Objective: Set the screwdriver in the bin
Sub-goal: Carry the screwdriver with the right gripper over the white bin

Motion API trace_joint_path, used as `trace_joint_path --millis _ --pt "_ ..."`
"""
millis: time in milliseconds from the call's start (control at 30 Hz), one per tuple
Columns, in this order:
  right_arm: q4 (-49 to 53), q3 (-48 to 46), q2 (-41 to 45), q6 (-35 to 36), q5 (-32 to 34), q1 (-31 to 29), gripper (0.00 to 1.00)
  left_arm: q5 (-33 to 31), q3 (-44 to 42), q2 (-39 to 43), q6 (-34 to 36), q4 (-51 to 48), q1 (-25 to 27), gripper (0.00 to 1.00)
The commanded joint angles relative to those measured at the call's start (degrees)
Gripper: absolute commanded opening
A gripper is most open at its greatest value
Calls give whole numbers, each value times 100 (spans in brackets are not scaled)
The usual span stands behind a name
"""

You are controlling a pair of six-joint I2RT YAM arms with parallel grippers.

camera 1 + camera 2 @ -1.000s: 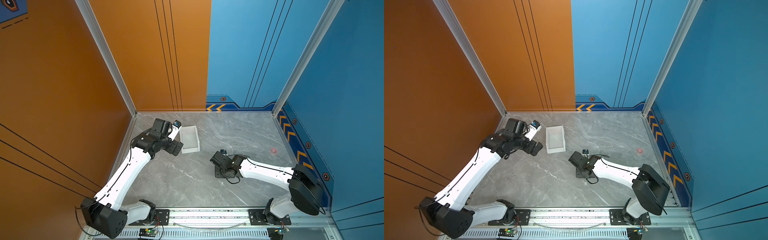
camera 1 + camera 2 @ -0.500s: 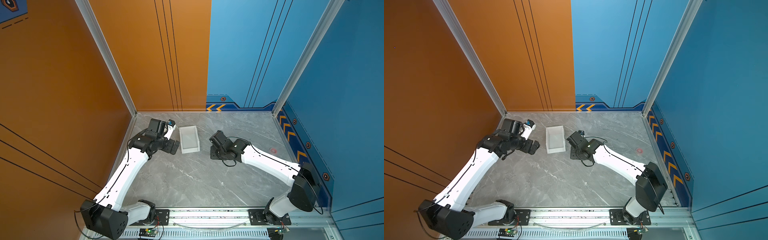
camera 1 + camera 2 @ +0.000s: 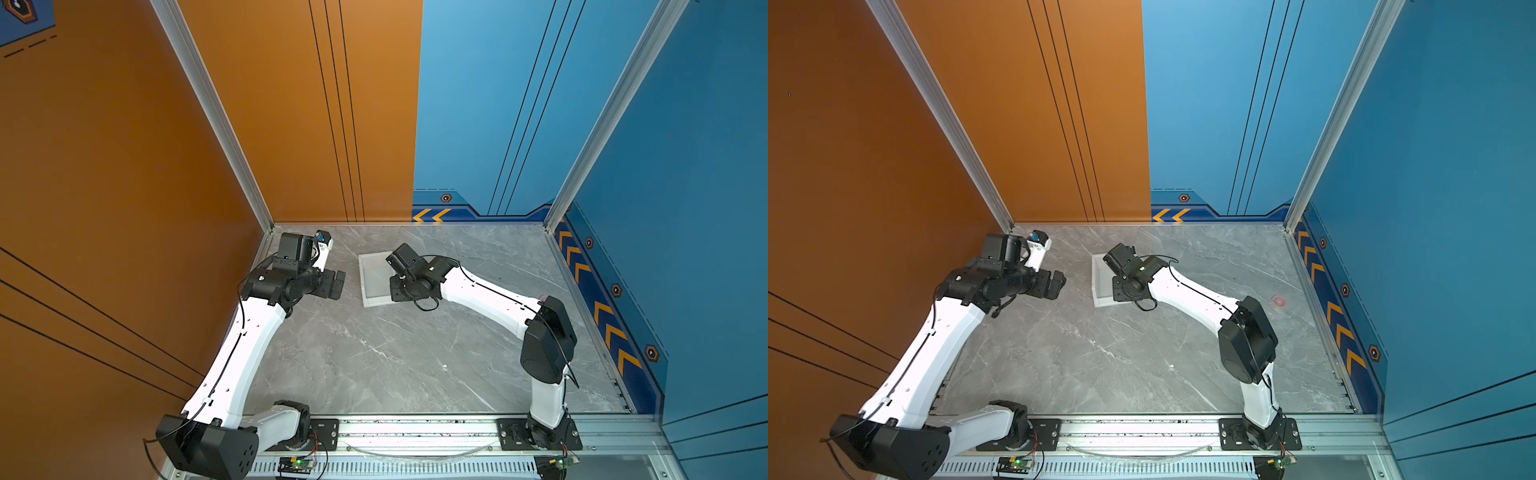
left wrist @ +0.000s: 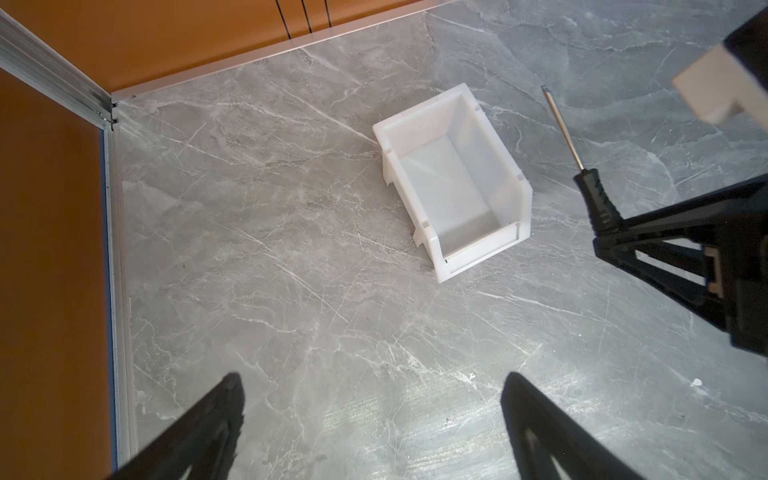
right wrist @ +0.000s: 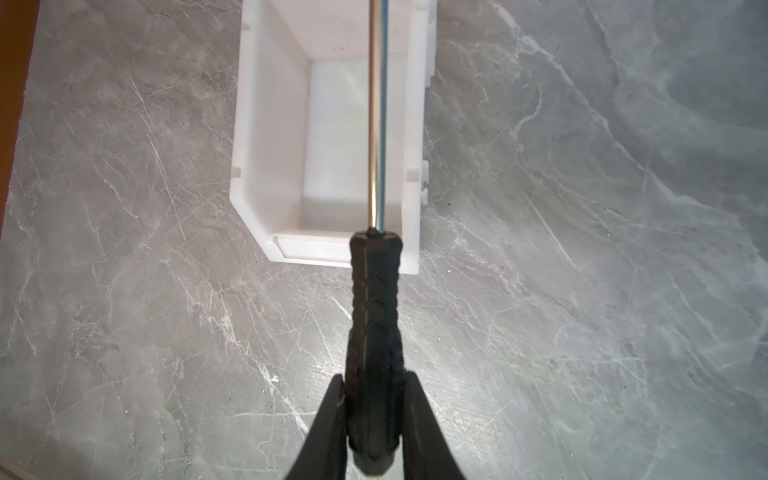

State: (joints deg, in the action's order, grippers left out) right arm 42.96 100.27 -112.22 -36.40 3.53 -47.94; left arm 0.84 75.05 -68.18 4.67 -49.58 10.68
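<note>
Screwdriver point(image 5: 376, 291) (slim, with a black ribbed handle and a bright metal shaft) is clenched by its handle in the right tool point(image 5: 375, 380), its shaft lined up over the white rectangular plastic bin point(image 5: 270, 124). In both top views the bin sits upper centre on the grey marble counter point(image 3: 415, 353). The left tool point(image 4: 372, 380) gapes wide and holds nothing.

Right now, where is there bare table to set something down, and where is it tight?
Free: the wide stretch of table between both arms, from the bin to the front rail; also the far right, up to the blue wall. Crowded: over the bin, where the right gripper holds the screwdriver, left gripper nearby.
</note>
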Motion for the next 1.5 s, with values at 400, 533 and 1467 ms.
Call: trace_joint_path --millis 400,533,1467 --pt "357 1618 -1288 902 31 22 15 -15 -7 10 36 -93 -257 98" --pt "569 2013 -1589 1178 191 39 15 57 -4 6 -2 -93 -341 98" --pt "792 2708 -2575 2381 831 14 15 297 6 -91 -79 -91 -545 98"
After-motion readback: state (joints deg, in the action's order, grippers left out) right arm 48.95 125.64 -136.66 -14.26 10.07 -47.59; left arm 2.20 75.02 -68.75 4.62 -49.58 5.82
